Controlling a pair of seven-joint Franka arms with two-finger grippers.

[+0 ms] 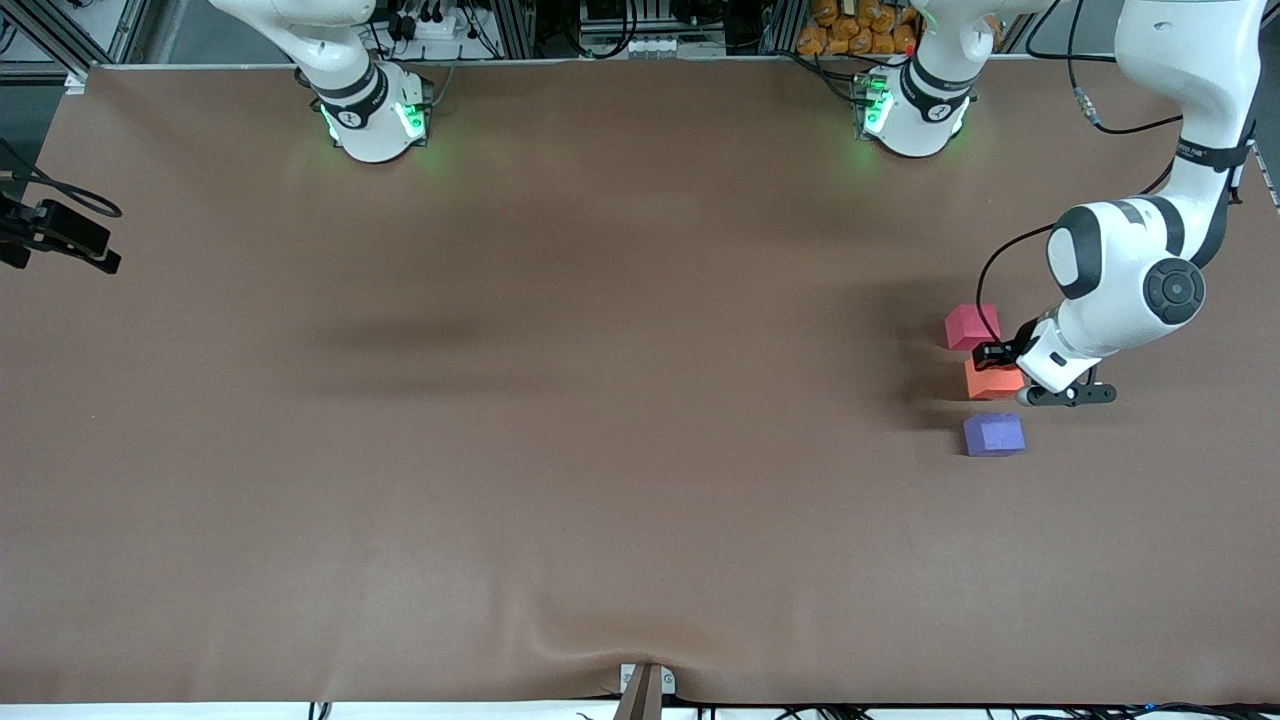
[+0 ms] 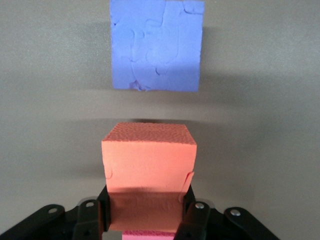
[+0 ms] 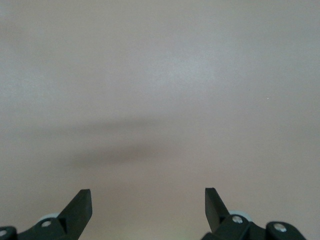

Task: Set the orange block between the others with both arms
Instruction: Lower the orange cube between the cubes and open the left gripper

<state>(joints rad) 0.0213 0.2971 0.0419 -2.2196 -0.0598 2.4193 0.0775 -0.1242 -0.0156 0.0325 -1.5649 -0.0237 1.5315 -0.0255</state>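
Presently the orange block (image 1: 992, 380) is gripped by the left end effector (image 1: 992, 353), fingers closed on its sides, as is plain in the left wrist view (image 2: 149, 159). The block sits in the gap between the others: the pinkish-red cube (image 1: 971, 327) lies just beside the end effector toward the robots' bases, and the purple cube (image 1: 994, 434) lies just ahead of it toward the front camera. Whether the orange block rests on the desk (image 1: 560, 420) or hangs slightly above it cannot be told. The three cubes appear roughly in line, with narrow gaps on either side of the held one. The right end effector (image 3: 148, 205) is seen in its own wrist view and at the left edge of the front view, jaws wide open over bare desk, holding nothing; that arm is judged to be waiting. Risks are noted as judgement only: if the block is released while tilted or not seated, the soft foam may tip or rebound against a neighbour; if the fingers are spread carelessly or lifted off at an angle, the pinkish-red cube, being closest, may be nudged out of line. The desk is covered in a plain brown cloth, slightly rippled at the edge nearest the front camera. Cables and equipment racks are seen along the edge where the bases stand.
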